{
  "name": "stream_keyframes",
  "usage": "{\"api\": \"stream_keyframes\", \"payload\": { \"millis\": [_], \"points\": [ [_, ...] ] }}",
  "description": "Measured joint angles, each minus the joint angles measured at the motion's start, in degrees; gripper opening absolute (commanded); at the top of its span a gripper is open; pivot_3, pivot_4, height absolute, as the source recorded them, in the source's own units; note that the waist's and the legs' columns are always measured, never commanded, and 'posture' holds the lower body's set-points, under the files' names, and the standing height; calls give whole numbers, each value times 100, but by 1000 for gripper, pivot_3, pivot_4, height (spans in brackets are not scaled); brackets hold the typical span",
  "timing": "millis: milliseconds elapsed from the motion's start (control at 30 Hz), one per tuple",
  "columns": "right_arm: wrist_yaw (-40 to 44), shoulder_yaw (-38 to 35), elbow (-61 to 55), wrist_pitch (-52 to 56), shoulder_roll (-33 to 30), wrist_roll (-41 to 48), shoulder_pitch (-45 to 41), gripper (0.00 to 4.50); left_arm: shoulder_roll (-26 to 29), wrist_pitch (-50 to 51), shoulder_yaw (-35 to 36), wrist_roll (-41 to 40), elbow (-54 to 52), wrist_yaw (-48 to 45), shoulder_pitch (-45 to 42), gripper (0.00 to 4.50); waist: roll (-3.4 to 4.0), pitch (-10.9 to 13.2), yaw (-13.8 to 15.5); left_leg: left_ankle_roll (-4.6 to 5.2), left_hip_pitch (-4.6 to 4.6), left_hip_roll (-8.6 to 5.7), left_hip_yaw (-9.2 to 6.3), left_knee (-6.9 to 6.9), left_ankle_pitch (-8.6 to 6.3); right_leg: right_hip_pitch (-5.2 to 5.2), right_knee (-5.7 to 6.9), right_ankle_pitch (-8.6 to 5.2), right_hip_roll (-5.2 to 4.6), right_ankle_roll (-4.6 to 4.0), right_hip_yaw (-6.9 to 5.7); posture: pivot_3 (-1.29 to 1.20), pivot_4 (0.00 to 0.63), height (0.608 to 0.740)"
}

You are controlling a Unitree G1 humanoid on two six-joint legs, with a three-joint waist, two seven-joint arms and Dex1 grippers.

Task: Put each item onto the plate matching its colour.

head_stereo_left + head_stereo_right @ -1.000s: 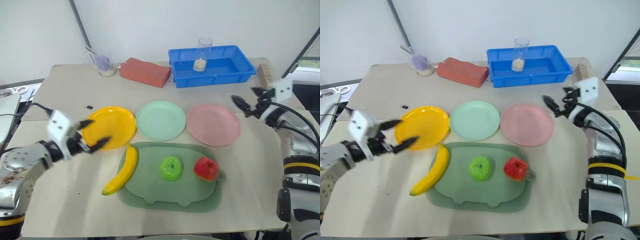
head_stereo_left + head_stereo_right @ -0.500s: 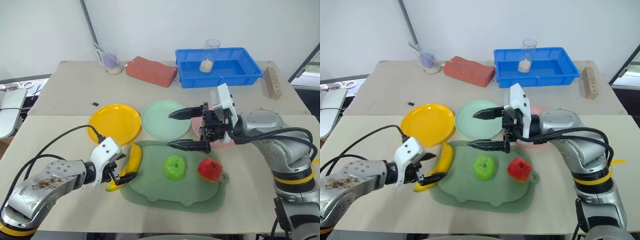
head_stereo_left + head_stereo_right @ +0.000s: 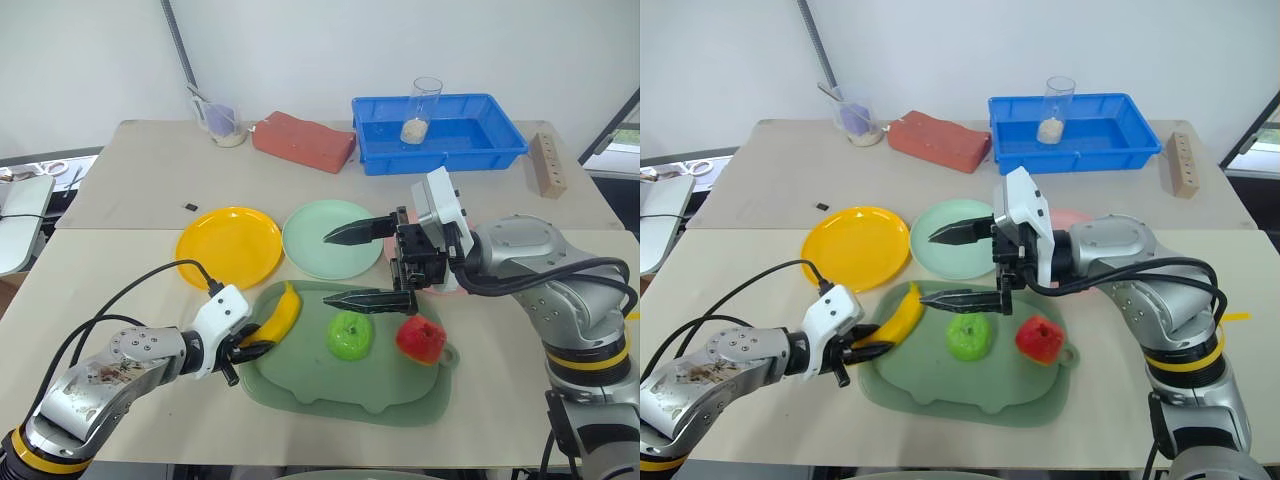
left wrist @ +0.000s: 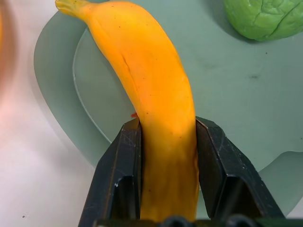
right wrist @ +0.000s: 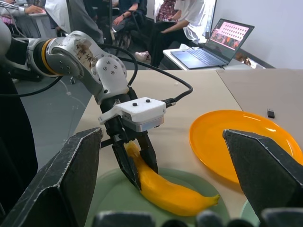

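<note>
1. The left gripper [image 3: 245,345], lower left of the left eye frame, is clamped on the lower end of the banana [image 3: 279,314]; in the left wrist view both black fingers [image 4: 118,175] press the fruit's sides.
2. The banana's long axis runs from that grip up and to the right, its tip lying over the upper left corner of the dull-green tray [image 3: 300,385].
3. The yellow plate [image 3: 229,246] lies up and slightly left of the gripped banana, near but apart from it. That is the relation the coming move turns on, I judge: the left arm is far the nearer one, and a short carry up-frame should put the fruit over its plate.
4. The right gripper [image 3: 355,266] hangs at frame centre with its jaws spread wide and holding nothing, pointing toward frame left. One finger is over the mint green plate [image 3: 325,240], the other just above the green apple [image 3: 350,334].
5. The red apple [image 3: 420,339] sits on the tray just right of the green one; the pink plate [image 3: 462,285] is mostly hidden behind the right wrist.
6. No fruit is on a plate yet.
</note>
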Motion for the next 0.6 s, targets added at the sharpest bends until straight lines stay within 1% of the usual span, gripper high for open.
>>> {"api": "stream_keyframes", "payload": {
  "millis": [100,167,233,333,467,600],
  "points": [
    [-3,0,131,-21,0,-32,-15,4500,-22,-242,57,4,102,-208,-223,1083,-1,0,10,1,-4,0,-2,1,0,-3,0,1,0,-2,-5,0,150,740],
    [-35,-1,248,-63,33,-111,-37,4500,-46,-471,336,-126,340,-452,-503,1083,-1,0,12,2,-5,0,-2,1,1,-8,2,2,0,-3,-7,0,150,740],
    [-161,-8,399,-98,143,-150,-114,4500,-38,-807,809,-220,870,-750,-970,1083,0,-1,9,11,-11,0,-5,0,7,-20,6,5,2,-6,-9,0,150,740],
    [-511,0,532,-108,391,-338,-313,4500,121,-1160,1122,-20,1825,-887,-1647,1083,6,-4,-7,36,-15,0,-11,-1,22,-32,13,5,10,-6,-7,0,150,740],
    [-1038,198,720,-99,570,-816,-619,4500,14,-1353,1105,441,3134,-706,-2410,1083,10,-7,-6,39,-26,-1,-12,0,24,-46,23,5,13,-4,-8,0,150,740],
    [-1194,310,807,-33,660,-992,-680,4500,-287,-1475,954,634,3835,-688,-2541,1083,11,-8,9,39,-34,0,-12,3,24,-50,34,7,16,-2,-9,0,150,740]
  ]
}}
